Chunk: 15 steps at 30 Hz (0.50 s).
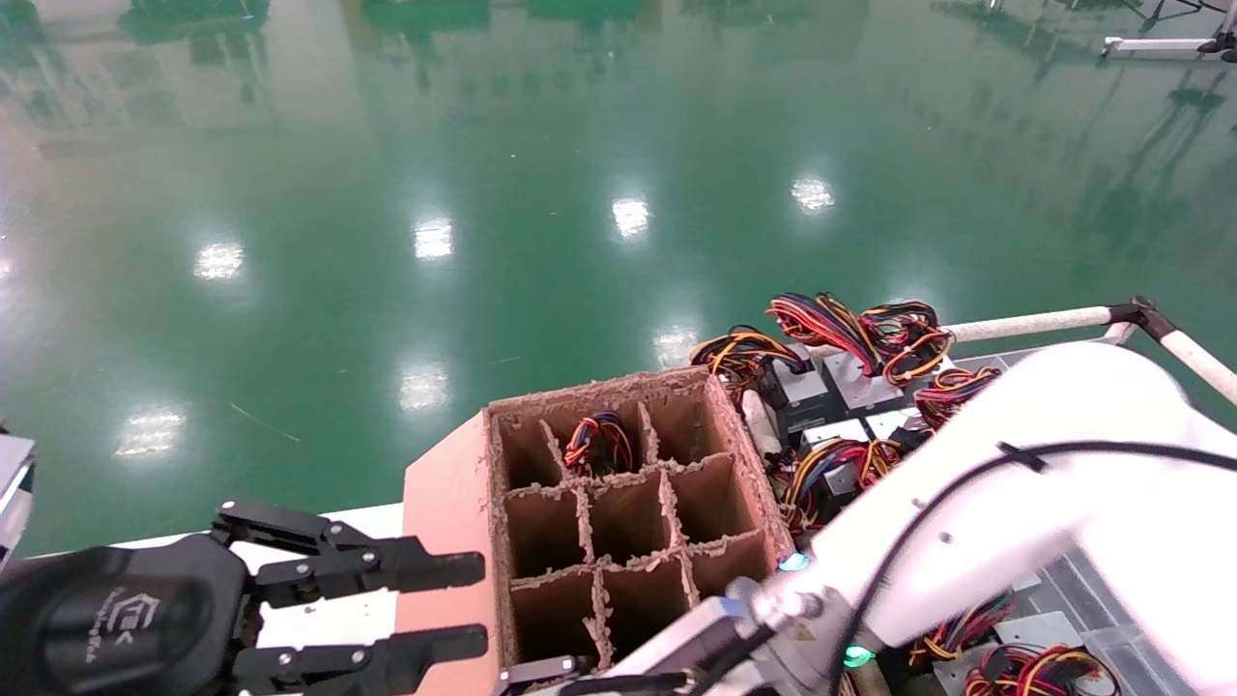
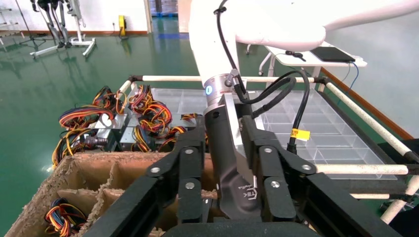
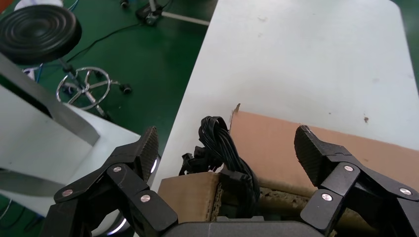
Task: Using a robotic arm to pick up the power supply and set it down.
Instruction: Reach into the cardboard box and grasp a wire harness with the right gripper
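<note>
Only the power supply's black cable bundle (image 3: 223, 148) shows. It hangs over a corner of the divided cardboard box (image 1: 744, 464), and the metal body is hidden below the wall. My right gripper (image 3: 230, 148) is open over that near corner, one ridged fingertip (image 3: 148, 147) on each side of the cables without touching them. The white right arm (image 1: 966, 522) reaches across from the right to the box's near edge. My left gripper (image 1: 474, 604) is only slightly open beside the box's left flap, holding nothing.
One far compartment holds a coloured wire bundle (image 1: 599, 445). Grey boxes with red-yellow wires (image 1: 850, 377) are piled in a cart with a white padded rail (image 1: 1034, 324) on the right. The box stands on a white table (image 3: 306, 59). A stool (image 3: 39, 32) stands on the floor.
</note>
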{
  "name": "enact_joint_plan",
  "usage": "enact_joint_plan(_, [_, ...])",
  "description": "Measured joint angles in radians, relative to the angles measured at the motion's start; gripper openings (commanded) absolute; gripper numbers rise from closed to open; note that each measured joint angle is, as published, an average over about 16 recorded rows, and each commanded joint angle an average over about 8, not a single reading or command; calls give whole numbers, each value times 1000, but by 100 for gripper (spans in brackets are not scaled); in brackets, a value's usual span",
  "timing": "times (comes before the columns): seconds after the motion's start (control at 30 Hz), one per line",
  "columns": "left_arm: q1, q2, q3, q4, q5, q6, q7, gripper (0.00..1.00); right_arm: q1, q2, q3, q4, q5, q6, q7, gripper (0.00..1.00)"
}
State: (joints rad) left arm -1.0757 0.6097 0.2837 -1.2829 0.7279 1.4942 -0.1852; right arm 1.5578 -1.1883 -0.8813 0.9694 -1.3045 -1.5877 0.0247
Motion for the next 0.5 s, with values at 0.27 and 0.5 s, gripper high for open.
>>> enact_joint_plan(0.27, [0, 0, 1, 0, 0, 0, 0, 100, 77, -61, -128, -112, 38, 1, -74, 0])
enact_joint_plan(0.5, [0, 0, 1, 0, -1, 0, 1, 100, 116, -83, -215, -181, 76, 4, -115, 0])
